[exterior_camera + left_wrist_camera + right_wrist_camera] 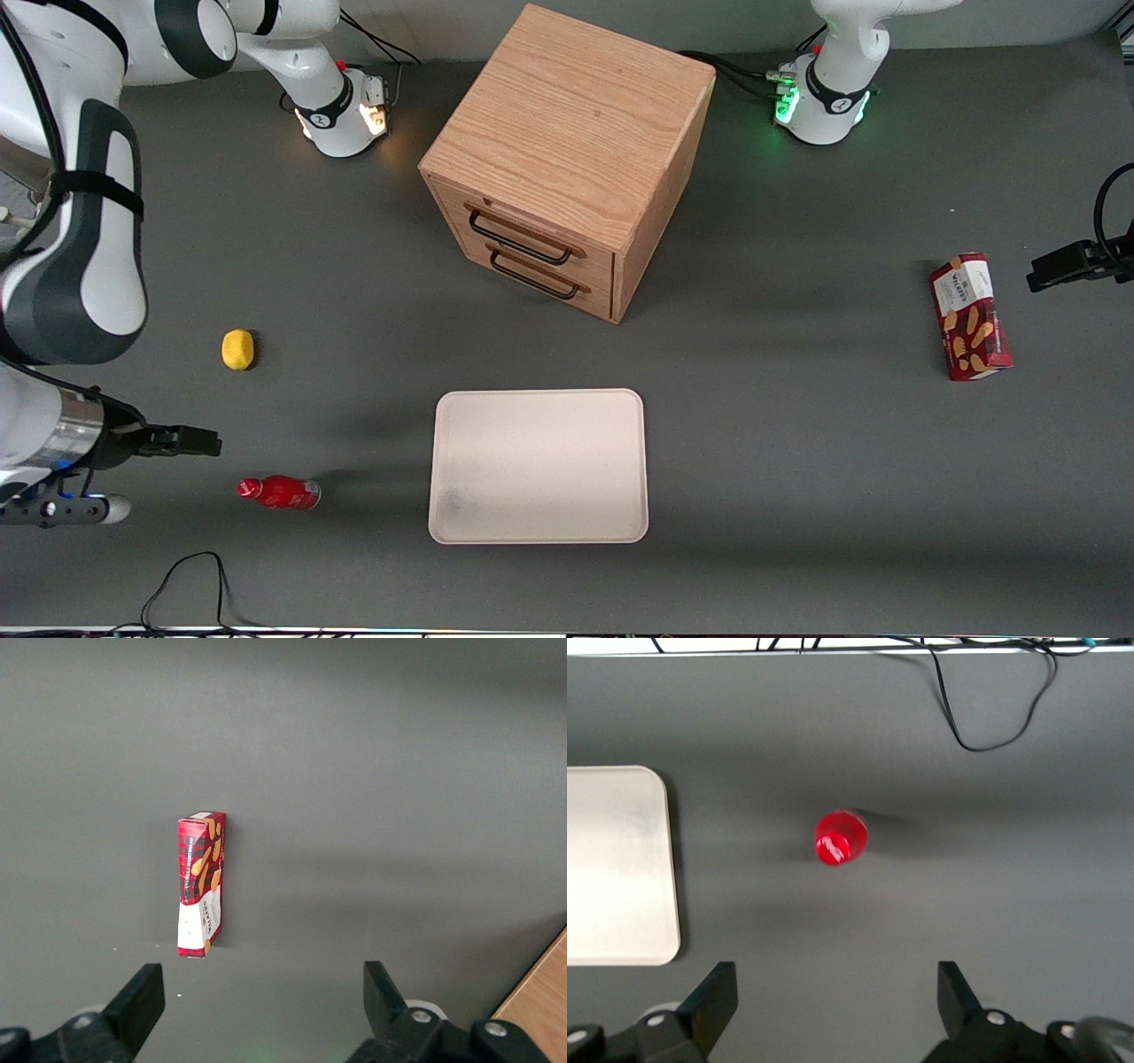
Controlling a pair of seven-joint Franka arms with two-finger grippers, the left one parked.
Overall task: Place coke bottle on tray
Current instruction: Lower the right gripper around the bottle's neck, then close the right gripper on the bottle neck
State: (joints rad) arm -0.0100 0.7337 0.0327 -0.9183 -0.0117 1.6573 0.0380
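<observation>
While the bottle [278, 492] stands untouched on the worktop [797, 461], we are only approaching. Our claw [182, 440] hangs spread and empty above, near the bottle. Beside the bottle, toward the parked arm's end, lies the bare tray [539, 465]. Next we should descend over the cap and pinch the neck.

One coke bottle [279, 492], one tray [539, 466].

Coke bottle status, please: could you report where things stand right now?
Gripper open, above the table, holding nothing. Coke bottle upright on the table beside the tray, untouched. Nothing between bottle and tray.
</observation>
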